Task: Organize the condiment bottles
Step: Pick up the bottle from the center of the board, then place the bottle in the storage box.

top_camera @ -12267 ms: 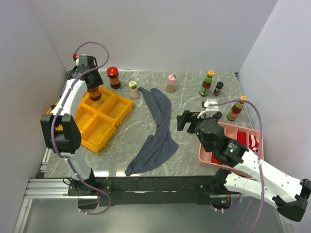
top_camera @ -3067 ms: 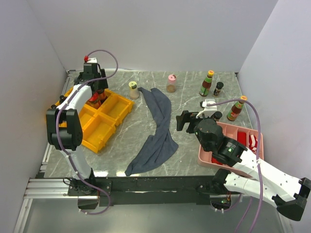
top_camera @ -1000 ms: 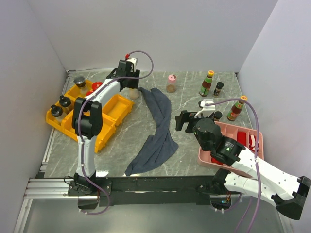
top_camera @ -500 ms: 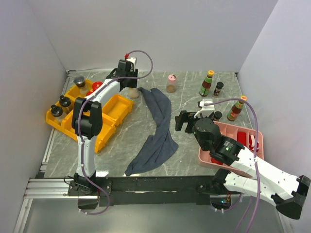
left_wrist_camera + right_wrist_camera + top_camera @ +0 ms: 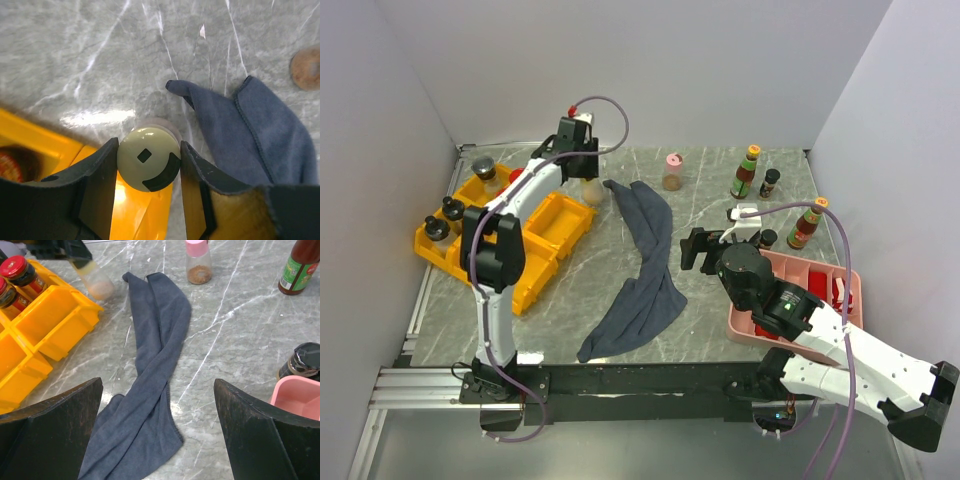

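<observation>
- Your right end effector point(image 5: 157, 384) hangs released, jaws spread wide with nothing between them, over the right half of the tabletop point(image 5: 710, 215). It is just left of the pink tray point(image 5: 295, 390) near the near right corner.
- A black-capped jar point(image 5: 305, 360) stands just beside the tray's far left corner.
- The grey-blue cloth point(image 5: 645, 270) lies in a long curve from mid near edge toward the far edge.
- Along the left edge, the orange bin point(image 5: 535, 265) holds red-lidded jars point(image 5: 15, 269), two small black-capped bottles point(image 5: 452, 210) and a silver-capped shaker point(image 5: 483, 170).
- Your left end effector point(image 5: 149, 147) is clenched on the cap of the yellow-capped shaker point(image 5: 96, 285), just off the bin's far right corner, beside the cloth's far end. You cannot tell whether its base rests on the tabletop.
- Along the far edge stand a pink-capped shaker point(image 5: 672, 172), an orange-capped sauce bottle point(image 5: 746, 172) and a tiny black-capped bottle point(image 5: 770, 182). A second sauce bottle point(image 5: 804, 224) stands by the right edge.
</observation>
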Controlling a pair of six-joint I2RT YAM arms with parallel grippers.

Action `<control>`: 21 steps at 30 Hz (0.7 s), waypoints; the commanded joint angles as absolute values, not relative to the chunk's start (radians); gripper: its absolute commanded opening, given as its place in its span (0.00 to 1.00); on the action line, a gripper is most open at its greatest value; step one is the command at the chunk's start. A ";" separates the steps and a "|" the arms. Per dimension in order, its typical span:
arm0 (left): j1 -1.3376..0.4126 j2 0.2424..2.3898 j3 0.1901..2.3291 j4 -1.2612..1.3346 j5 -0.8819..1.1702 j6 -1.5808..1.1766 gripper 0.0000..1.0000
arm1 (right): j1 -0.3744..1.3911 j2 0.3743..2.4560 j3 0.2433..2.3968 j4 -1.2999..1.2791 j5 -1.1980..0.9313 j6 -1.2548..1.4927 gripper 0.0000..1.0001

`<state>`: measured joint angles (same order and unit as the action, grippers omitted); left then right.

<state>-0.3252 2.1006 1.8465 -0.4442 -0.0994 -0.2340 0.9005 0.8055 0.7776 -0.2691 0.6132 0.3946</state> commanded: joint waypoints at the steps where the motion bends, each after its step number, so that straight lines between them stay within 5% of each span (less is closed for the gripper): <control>1: -0.330 1.948 1.892 -0.486 -0.164 -0.288 0.01 | 0.897 0.787 0.785 -0.245 0.632 0.394 1.00; 21: -0.316 1.435 1.414 -0.554 -0.595 -0.451 0.01 | 0.899 0.729 0.773 -0.244 0.597 0.405 1.00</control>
